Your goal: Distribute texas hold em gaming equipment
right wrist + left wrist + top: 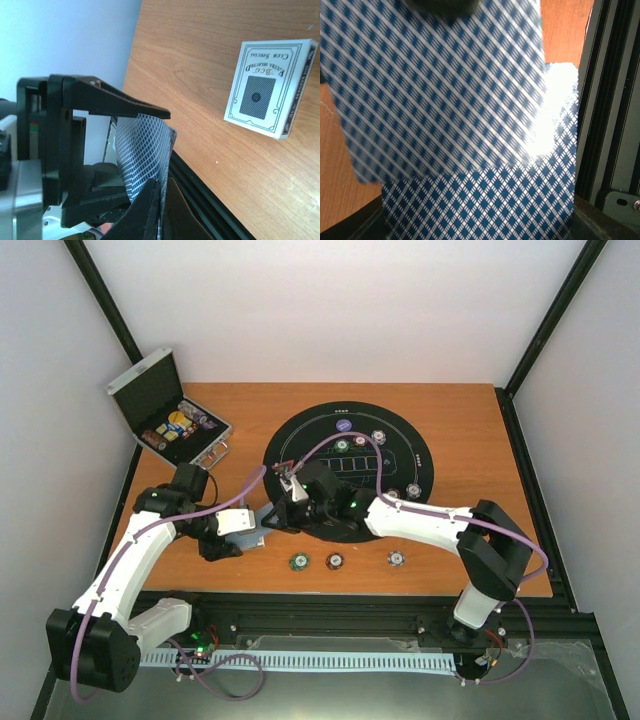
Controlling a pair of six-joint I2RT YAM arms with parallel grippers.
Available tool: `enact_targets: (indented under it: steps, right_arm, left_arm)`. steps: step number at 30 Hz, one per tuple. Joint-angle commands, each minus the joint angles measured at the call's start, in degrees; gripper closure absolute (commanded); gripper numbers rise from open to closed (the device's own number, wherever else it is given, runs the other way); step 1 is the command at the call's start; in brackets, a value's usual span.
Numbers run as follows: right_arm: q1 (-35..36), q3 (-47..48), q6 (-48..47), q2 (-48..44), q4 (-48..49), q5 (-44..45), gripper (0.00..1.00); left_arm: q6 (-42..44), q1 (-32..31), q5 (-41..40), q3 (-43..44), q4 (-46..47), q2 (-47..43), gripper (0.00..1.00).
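My left gripper point(252, 528) is shut on a deck of blue-backed playing cards point(485, 205) just left of the black mat's near edge. My right gripper point(284, 510) is shut on one card point(142, 150), pinching its edge so that it bows away from the deck. In the left wrist view this card point(435, 90) lies skewed over the deck. Green point(298, 561), brown-red point(334, 561) and purple-white point(396, 558) chips lie on the wood by the near edge. More chips point(362, 439) and a purple button disc point(343, 424) sit on the mat.
The round black mat point(420, 455) covers the table's middle. An open silver case point(165, 415) with chips stands at the far left corner. A card box point(267, 87) lies on the wood in the right wrist view. The black frame rail point(610, 125) runs close beside the deck.
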Motion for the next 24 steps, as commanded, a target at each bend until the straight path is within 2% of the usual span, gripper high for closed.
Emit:
enact_targets:
  steps: [1,9,15,19,24]
  right_arm:
    - [-2.74,1.35,-2.06,-2.53,-2.79,0.14,0.96]
    - [-8.58,1.02,-3.47,-2.38,-3.36,-3.23,0.97]
    - [-14.59,5.08,-6.54,4.46,-3.44,-7.96,0.97]
    - [-18.73,14.62,-9.54,15.45,-5.89,-11.69,0.97]
    - [-21.47,38.38,-14.52,34.13,-17.48,-13.52,0.97]
  left_arm:
    - [0.78,-0.16,0.13,0.65,0.58,0.22,0.99]
    - [-0.94,-0.15,-0.44,1.99,1.00,2.61,0.99]
    - [-1.13,-0.15,-1.82,2.85,0.08,3.09,0.99]
    - [-1.48,-0.14,-2.01,2.89,-0.49,2.73,0.99]
    - [-2.46,-0.15,-1.67,3.47,-0.68,2.55,0.99]
